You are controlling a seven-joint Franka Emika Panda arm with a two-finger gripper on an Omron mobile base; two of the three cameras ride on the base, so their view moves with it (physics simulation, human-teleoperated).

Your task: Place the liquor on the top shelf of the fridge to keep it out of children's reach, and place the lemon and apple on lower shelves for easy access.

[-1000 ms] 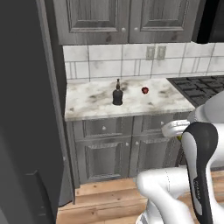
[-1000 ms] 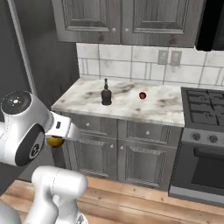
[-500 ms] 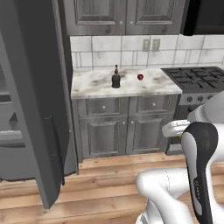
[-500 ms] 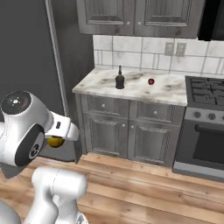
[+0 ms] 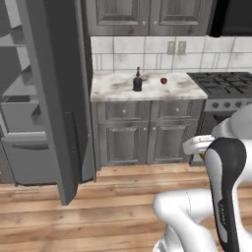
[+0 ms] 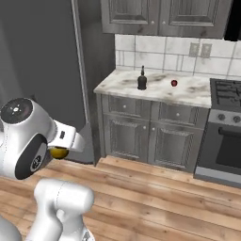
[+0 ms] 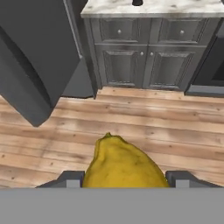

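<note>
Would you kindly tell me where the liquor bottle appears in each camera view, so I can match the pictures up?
Left base view: the liquor stands upper centre on the marble counter, left of the apple.
Right base view: the liquor stands upper centre, again left of the apple.
Hand view: its base shows at the top edge.
Shared landmark: the marble counter.

A home kitchen, rendered: grey cupboards (image 5: 147, 142) under a marble counter (image 5: 147, 86), with a tiled wall (image 5: 147, 54) behind. A stove (image 5: 224, 83) (gas burners on top) stands beside them, an open fridge (image 5: 29, 98) on wood flooring (image 5: 98, 206).
</note>
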